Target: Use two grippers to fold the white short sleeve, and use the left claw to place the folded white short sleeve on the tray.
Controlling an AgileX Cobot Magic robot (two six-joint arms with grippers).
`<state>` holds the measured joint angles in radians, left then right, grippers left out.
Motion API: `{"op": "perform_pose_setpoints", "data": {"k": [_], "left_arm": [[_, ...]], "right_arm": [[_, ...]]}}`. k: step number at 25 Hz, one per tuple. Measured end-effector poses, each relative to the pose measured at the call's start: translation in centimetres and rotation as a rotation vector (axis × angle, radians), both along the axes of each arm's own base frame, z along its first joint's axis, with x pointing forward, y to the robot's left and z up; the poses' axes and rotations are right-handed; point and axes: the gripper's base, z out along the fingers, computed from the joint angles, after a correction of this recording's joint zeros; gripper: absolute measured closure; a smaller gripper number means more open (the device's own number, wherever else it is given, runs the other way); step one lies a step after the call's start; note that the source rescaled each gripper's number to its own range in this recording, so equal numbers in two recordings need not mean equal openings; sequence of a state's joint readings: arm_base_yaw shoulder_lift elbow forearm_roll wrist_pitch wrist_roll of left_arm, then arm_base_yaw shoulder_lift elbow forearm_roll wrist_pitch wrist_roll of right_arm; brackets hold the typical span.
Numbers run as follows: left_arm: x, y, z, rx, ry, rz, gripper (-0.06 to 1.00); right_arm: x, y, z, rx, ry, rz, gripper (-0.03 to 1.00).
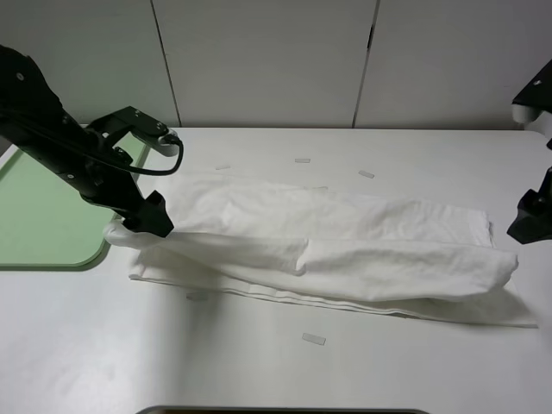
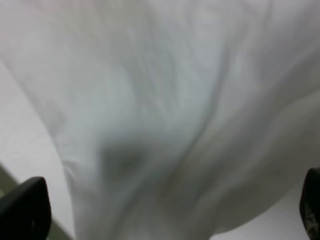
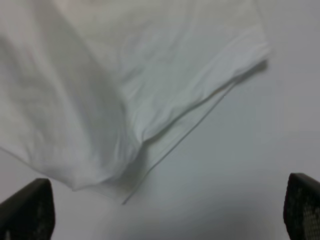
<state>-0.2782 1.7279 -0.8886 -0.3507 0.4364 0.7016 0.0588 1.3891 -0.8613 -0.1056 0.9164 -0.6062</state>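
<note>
Because the white table (image 1: 259,379) carries the white short sleeve (image 1: 345,246) as one long, loosely folded band, the shirt's long axis runs left to right across the middle of the scene, from one arm to the other. That axis is what the next fold seems to turn on. The band looks too long for the tray (image 1: 43,216), so one end probably has to be brought over the other before it can be placed. The pale-green tray lies at the left edge of the table, and its near right corner is just beside the shirt's left end. The left claw (image 1: 148,220) hangs over that left end, so it is the arm nearer the tray. Its fingertips (image 2: 25,210) are spread wide, with cloth filling the view between them, and I cannot tell whether they touch it. The right gripper (image 1: 528,220) sits just past the shirt's right end, its fingertips (image 3: 27,210) also spread and pinching nothing, over bare table with the hem corner ahead. A few small tape marks (image 1: 314,339) dot the tabletop around the shirt.
</note>
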Motion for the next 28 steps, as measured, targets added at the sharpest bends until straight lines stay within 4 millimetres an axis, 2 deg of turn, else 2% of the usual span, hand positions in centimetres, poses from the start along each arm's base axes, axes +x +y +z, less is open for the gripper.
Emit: {"op": "perform_pose_setpoints", "data": {"k": [3, 6, 7, 9, 12, 16, 21, 25, 27, 28], "left_arm": [[-0.3, 0.1, 1.5, -0.013, -0.033, -0.003, -0.05], [-0.8, 0.2, 3.8, -0.035, -0.104, -0.002, -0.05], [-0.8, 0.2, 3.8, -0.035, -0.104, -0.002, -0.05], [-1.1, 0.3, 5.1, -0.051, -0.142, 0.011, -0.05], [-1.8, 0.5, 7.5, -0.092, -0.202, 0.064, -0.05], [-2.4, 0.7, 9.0, -0.123, -0.233, 0.113, -0.05], [-2.4, 0.7, 9.1, -0.138, -0.221, 0.154, -0.05], [-2.5, 0.7, 9.1, -0.148, -0.214, 0.181, -0.05], [-2.5, 0.7, 9.2, -0.149, -0.216, 0.181, -0.06], [-2.5, 0.7, 9.2, -0.149, -0.216, 0.181, -0.06]], "right_arm": [[-0.6, 0.0, 1.2, 0.003, -0.049, 0.000, -0.03], [-3.0, -0.2, 5.0, 0.016, -0.213, -0.002, -0.03], [-3.4, -0.2, 5.5, 0.021, -0.239, -0.003, -0.03], [-4.4, 0.0, 6.7, 0.046, -0.295, -0.009, -0.03], [-5.4, 0.2, 7.7, 0.092, -0.343, -0.023, -0.03], [-6.1, 0.8, 8.5, 0.198, -0.385, -0.091, -0.03], [-5.3, 1.4, 9.0, 0.391, -0.455, -0.310, -0.03], [-4.3, 1.5, 8.5, 0.443, -0.451, -0.415, -0.03], [-3.0, 1.5, 7.4, 0.458, -0.420, -0.474, -0.03], [-1.4, 1.6, 6.0, 0.460, -0.378, -0.515, -0.03]]}}
